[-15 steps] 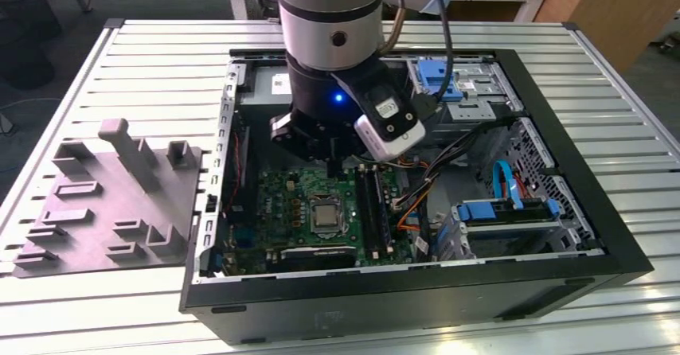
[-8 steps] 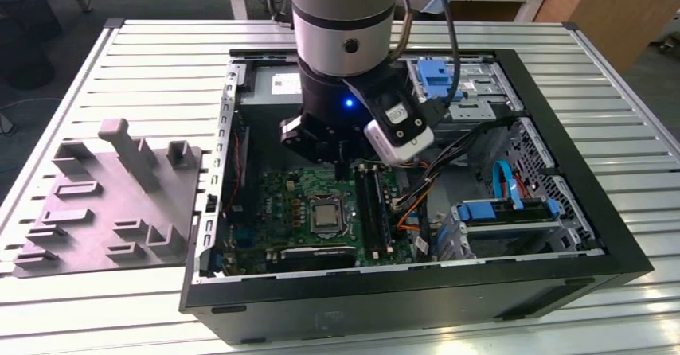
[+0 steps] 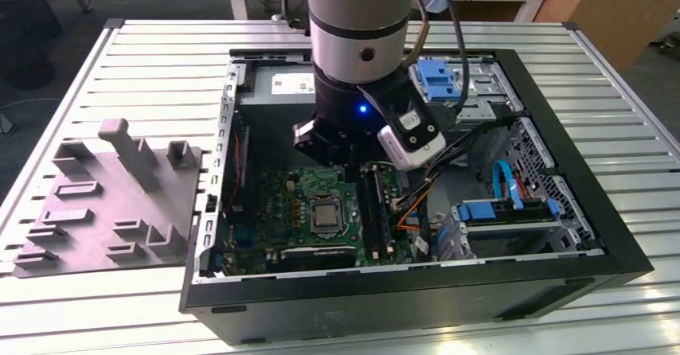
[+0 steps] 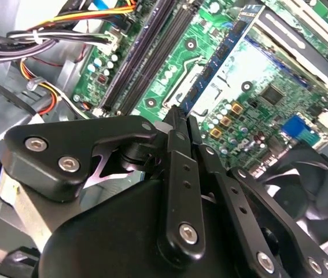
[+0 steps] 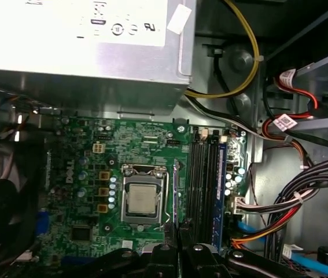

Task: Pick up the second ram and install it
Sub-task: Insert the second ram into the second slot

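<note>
Here the robot arm's black two-finger gripper is drawn almost together. Its fingers are clamped on the second ram, a thin dark blue-green circuit-board strip with a row of small black chips. In the second wrist view the strip runs out from between the fingertips, in front of the green motherboard, and is not seated in any slot. It lies roughly parallel to the long black plastic slot rails and appears just beside them, on the side toward the square silver processor. In the first wrist view the gripper lines up with the gap between that processor and the rails.

In the exterior view the gripper is down inside the open black computer case, at the centre of the frame, above the motherboard. Room is tight. A grey metal power-supply box borders one edge of the board, bundled coloured cables crowd the far side of the rails, and a black fan sits near the fingers. A grey moulded plastic tray lies on the slatted metal table at the exterior view's left, just beside the case.
</note>
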`<state>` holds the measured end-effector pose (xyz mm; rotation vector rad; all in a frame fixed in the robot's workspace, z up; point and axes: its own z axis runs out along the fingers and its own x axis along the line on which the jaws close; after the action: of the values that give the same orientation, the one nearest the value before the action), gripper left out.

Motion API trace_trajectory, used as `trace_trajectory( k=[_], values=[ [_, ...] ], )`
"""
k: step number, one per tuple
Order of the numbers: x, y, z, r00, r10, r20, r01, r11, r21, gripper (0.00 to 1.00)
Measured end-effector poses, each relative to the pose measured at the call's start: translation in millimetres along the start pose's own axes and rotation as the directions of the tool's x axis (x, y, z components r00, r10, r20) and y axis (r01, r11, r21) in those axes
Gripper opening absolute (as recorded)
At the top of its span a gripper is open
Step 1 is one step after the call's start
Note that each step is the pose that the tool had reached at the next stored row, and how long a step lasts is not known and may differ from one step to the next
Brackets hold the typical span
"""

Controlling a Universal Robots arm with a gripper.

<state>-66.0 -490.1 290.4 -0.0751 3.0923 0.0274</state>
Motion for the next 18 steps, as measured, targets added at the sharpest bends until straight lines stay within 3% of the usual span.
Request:
trace_trajectory(
  k=[7, 18],
  values=[
    [-10.3, -0.6, 7.0, 1.0000, 0.006, 0.0003, -0.006, 1.0000, -0.0038, 0.14],
    [-20.6, -1.2, 16.9, 1.0000, 0.008, 0.0011, -0.008, 0.9996, -0.0261, 0.14]
  ],
)
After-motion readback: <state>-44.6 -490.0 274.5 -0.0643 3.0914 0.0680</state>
